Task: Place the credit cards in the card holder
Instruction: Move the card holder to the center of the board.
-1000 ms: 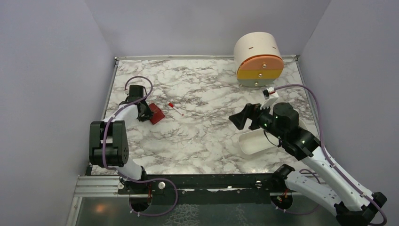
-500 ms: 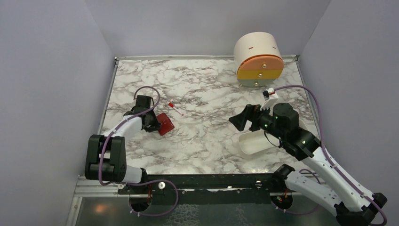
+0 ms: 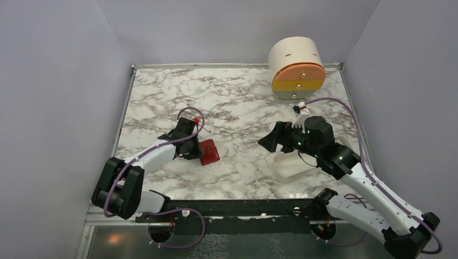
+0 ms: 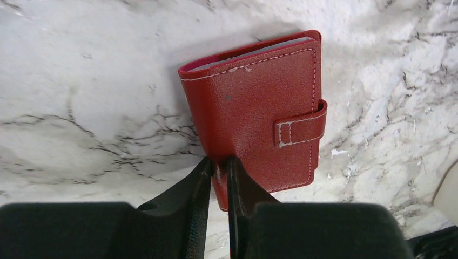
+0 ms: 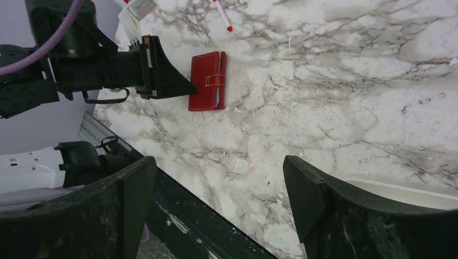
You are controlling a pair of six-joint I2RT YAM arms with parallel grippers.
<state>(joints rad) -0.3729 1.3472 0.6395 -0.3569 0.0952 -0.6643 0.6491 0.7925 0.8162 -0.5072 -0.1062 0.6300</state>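
The red card holder (image 3: pixel 209 152) lies folded shut on the marble table, its strap snapped; it also shows in the left wrist view (image 4: pixel 259 108) and the right wrist view (image 5: pixel 208 81). My left gripper (image 3: pixel 197 151) is shut on the holder's near spine edge (image 4: pixel 219 167). My right gripper (image 3: pixel 268 141) is open and empty, held above the table to the right of the holder, beside the white tray (image 3: pixel 294 163). No credit cards show in any view.
A round cream drawer unit (image 3: pixel 296 67) with orange, yellow and grey drawer fronts stands at the back right. A small red-tipped pen (image 3: pixel 201 123) lies behind my left gripper, also in the right wrist view (image 5: pixel 223 15). The table's front edge (image 5: pixel 178 189) shows at the bottom of the right wrist view.
My left gripper has dragged the red holder from the left side toward the table's middle and nearer the front. My right gripper has shifted slightly left.
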